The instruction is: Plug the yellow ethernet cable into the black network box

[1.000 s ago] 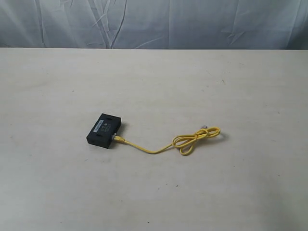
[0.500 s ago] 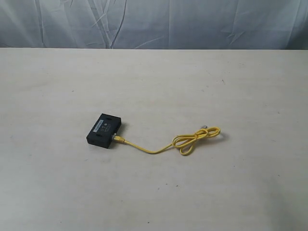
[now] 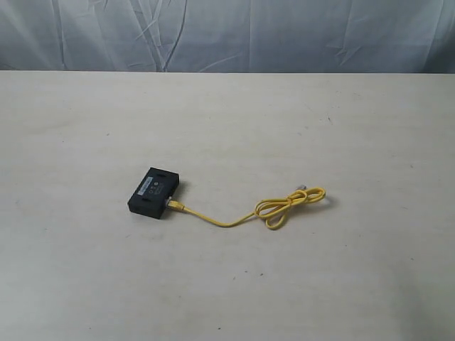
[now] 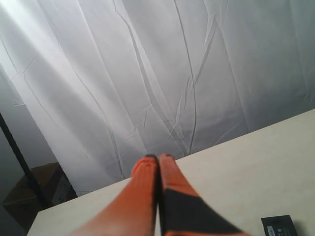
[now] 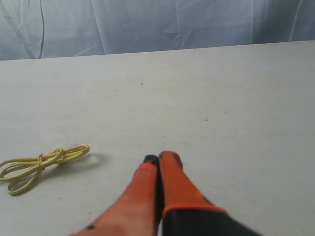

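The black network box (image 3: 153, 191) lies flat on the table, left of centre, with a pale label on top. The yellow ethernet cable (image 3: 234, 219) has one plug (image 3: 173, 204) sitting at the box's near right corner, and its knotted loop (image 3: 284, 206) lies to the right. Neither arm shows in the exterior view. My left gripper (image 4: 158, 158) is shut and empty, raised off the table, with a corner of the box (image 4: 279, 227) at the frame's edge. My right gripper (image 5: 158, 159) is shut and empty, with the cable loop (image 5: 39, 161) lying off to one side.
The pale table (image 3: 320, 128) runs back to a wrinkled white curtain (image 3: 227, 35). In the left wrist view a dark pole (image 4: 17, 157) and a brown box (image 4: 42, 189) stand beyond the table's edge.
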You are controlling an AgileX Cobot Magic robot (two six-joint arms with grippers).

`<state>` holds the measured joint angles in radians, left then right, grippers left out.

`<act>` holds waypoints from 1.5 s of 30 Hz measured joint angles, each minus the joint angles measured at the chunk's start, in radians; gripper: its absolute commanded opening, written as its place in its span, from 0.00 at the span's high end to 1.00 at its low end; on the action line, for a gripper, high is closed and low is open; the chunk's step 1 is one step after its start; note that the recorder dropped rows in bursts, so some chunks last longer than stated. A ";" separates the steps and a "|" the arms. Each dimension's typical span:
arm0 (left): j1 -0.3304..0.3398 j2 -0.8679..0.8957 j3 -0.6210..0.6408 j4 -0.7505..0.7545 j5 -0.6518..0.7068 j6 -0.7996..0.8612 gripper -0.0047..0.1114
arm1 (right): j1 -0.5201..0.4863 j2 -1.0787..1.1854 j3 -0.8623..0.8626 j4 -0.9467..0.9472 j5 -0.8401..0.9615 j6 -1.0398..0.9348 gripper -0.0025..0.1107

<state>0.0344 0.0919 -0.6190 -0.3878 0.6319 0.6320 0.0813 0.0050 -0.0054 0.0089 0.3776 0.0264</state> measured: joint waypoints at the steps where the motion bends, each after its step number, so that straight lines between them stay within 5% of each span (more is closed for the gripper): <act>1: 0.000 0.000 0.000 0.000 0.000 0.000 0.96 | 0.000 0.000 0.000 0.000 0.000 -0.002 0.98; 27: 0.000 -0.012 0.022 0.072 -0.001 0.001 0.96 | 0.000 0.000 0.000 0.002 -0.004 -0.006 0.98; 33: 0.000 -0.083 0.244 0.144 -0.086 0.001 0.96 | 0.000 0.000 0.000 0.002 -0.004 -0.006 0.98; 40: 0.000 -0.086 0.542 0.235 -0.392 0.001 0.96 | 0.000 0.000 0.002 0.002 -0.004 -0.006 0.98; 45: 0.000 -0.086 0.613 0.271 -0.378 0.003 0.96 | 0.000 0.000 0.002 0.002 -0.004 -0.006 0.98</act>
<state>0.0344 0.0055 -0.0058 -0.1166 0.2536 0.6349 0.0813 0.0050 -0.0029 0.0109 0.3734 0.0204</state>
